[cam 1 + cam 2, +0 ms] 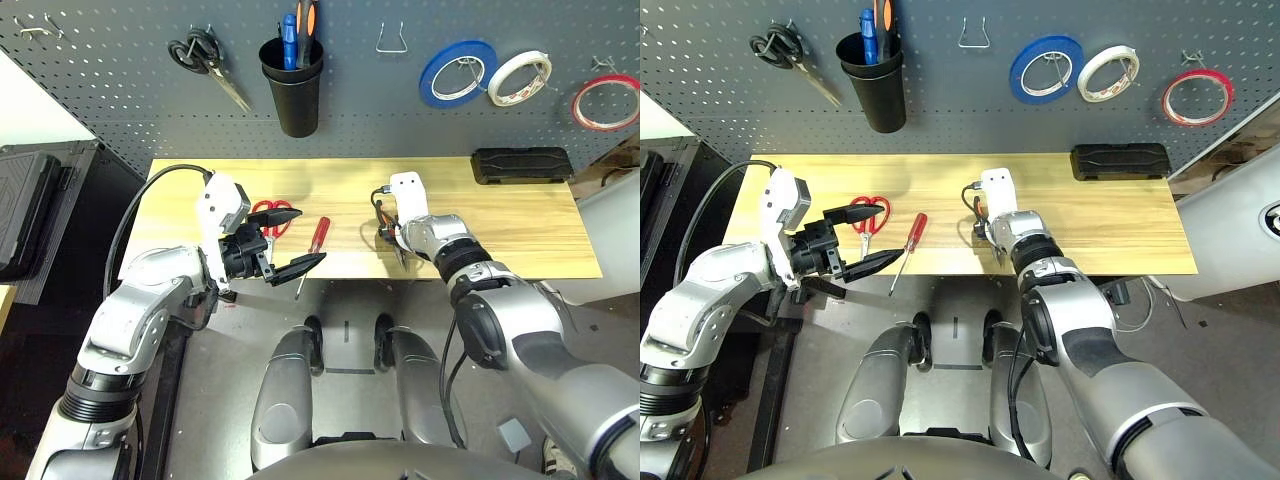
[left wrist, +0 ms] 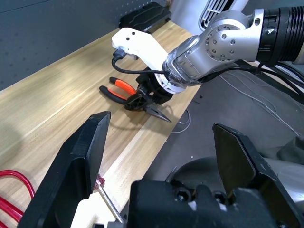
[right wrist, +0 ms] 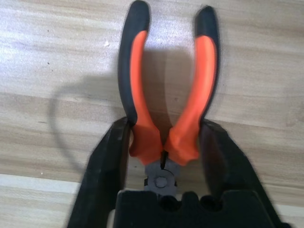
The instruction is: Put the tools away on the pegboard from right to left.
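Observation:
The orange-and-black pliers [image 3: 142, 95] lie on the wooden table [image 1: 500, 220] near its front edge, handles pointing away from the wrist. My right gripper [image 3: 166, 124] is closing on them, one finger against each handle just above the pivot. A red-handled screwdriver [image 1: 914, 228] and red-handled scissors [image 1: 868, 210] lie at the table's left. My left gripper [image 1: 308, 236] hovers open over the front edge beside them, holding nothing. The thin red tape ring [image 1: 1166, 100] hangs at the far right of the pegboard [image 1: 400, 110].
On the pegboard hang black-handled scissors [image 1: 195, 52], a black cup [image 1: 292, 90] with pens, an empty wire hook [image 1: 390, 40], a blue tape roll [image 1: 432, 85] and a white tape roll [image 1: 500, 85]. A black case [image 1: 522, 163] lies at the table's back right.

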`<state>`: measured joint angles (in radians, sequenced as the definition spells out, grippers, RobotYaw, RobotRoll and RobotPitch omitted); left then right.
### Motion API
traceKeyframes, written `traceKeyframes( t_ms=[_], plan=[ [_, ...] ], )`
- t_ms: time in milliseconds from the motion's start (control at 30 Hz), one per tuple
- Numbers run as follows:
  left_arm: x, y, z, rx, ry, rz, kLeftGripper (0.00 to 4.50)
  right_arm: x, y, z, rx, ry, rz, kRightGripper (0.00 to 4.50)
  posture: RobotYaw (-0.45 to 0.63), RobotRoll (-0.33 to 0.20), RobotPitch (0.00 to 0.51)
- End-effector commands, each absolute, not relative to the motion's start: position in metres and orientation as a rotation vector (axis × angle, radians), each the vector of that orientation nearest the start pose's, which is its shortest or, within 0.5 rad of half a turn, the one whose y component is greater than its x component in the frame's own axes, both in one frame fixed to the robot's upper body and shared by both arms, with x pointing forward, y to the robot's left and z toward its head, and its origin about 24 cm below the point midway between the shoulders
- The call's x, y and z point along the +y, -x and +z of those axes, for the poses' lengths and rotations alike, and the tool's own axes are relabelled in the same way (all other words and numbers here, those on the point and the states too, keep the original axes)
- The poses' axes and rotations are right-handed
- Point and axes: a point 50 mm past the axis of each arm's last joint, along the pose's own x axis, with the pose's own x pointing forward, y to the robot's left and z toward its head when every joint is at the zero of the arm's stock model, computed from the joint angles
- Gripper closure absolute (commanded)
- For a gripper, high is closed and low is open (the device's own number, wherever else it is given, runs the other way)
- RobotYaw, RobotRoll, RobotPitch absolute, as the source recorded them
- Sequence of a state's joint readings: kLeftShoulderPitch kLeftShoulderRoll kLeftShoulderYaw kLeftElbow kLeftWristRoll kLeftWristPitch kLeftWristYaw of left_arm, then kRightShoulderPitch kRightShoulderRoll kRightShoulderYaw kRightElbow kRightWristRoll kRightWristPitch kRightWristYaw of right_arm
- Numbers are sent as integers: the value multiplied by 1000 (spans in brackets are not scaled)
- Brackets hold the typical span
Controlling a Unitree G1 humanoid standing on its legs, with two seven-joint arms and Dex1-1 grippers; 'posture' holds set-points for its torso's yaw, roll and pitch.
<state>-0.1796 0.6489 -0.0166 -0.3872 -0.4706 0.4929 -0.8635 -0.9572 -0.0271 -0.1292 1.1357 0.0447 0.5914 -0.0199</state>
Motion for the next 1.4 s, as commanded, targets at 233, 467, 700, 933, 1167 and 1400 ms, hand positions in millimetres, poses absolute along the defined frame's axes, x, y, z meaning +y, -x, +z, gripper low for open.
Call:
traceKeyframes(
  t_ms=[233,467,700,933,1167,1400],
  plan=[
    [169,-240,141,113,-244,-1068,0,-110,-363,24,845,56,117,2308,105,0,336],
    [171,-246,140,100,-251,-1053,0,-117,-370,54,659,122,218,2308,91,0,306],
    [171,-255,145,52,-259,-1035,0,-126,-358,97,430,144,362,2308,64,0,275],
    [177,-265,165,-71,-223,-943,0,-131,-346,141,213,152,570,2308,52,0,237],
    [183,-270,180,-166,-192,-840,0,-136,-351,180,33,169,650,2308,53,0,206],
    [185,-273,189,-222,-174,-780,0,-133,-357,206,-108,145,710,2308,65,0,192]
  ],
)
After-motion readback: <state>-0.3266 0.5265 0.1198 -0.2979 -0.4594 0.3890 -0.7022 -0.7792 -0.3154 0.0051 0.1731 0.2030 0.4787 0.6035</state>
